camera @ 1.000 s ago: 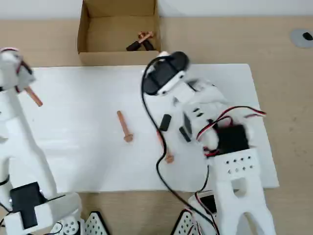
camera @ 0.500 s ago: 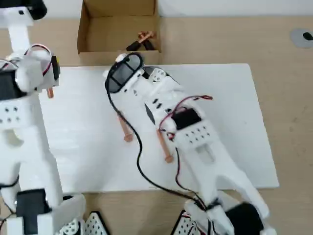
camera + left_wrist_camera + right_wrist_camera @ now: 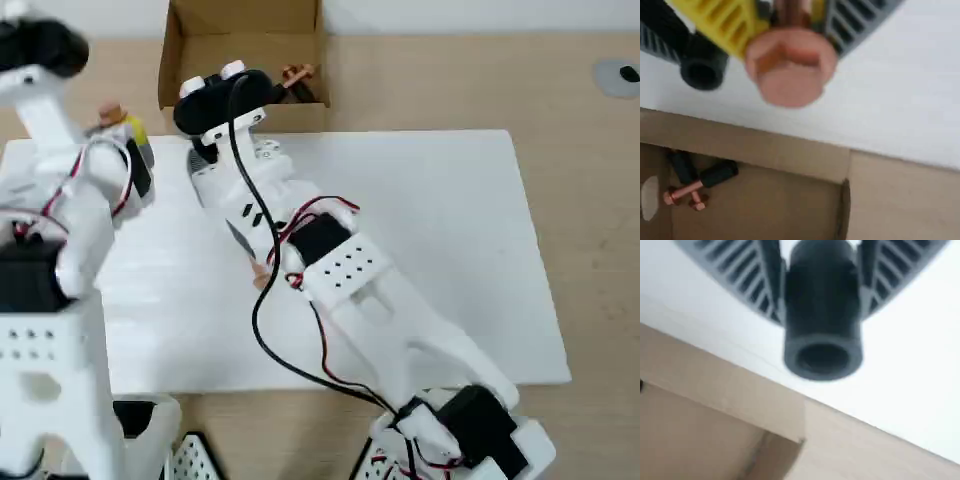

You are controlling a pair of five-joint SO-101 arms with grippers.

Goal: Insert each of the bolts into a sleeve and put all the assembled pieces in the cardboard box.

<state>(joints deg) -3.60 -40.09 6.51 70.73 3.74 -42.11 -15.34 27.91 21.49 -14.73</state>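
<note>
- Your left tool clamps a bolt, your right tool a sleeve, both near the cardboard box.
- Your right arm partly hides a loose bolt on the white sheet.
- Assembled pieces lie inside the box.

Noted: your bolt is copper, the ribbed fingers gripping it yellow and grey; sleeve black; cardboard box, twelve o'clock, plain brown.

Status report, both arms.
Left gripper shut on copper-coloured bolt. Right gripper shut on black cylindrical sleeve. Both near brown cardboard box; parts not yet joined. Nothing between them.
</note>
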